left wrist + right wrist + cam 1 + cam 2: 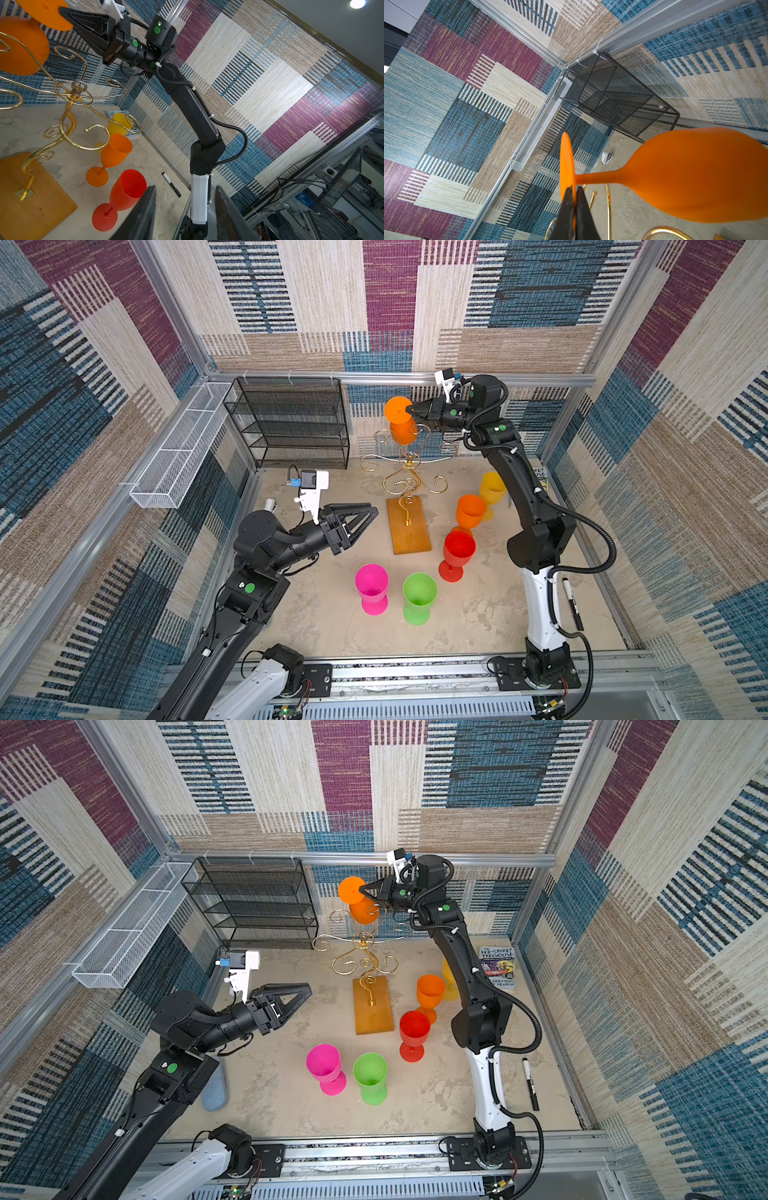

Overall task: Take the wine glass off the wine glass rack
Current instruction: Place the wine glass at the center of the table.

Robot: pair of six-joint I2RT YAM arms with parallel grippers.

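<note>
Wine glass [397, 410], orange, upside down, pinched by its foot in the closed right gripper [409, 409] just above the rack [409, 466], apparently unhooked, not yet set down; left gripper [372, 510] apart, empty.

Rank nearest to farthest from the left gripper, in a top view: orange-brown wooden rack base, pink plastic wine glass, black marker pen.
1. Orange-brown wooden rack base, beside the left gripper.
2. Pink plastic wine glass, nearer the arm bases.
3. Black marker pen, far right.
</note>
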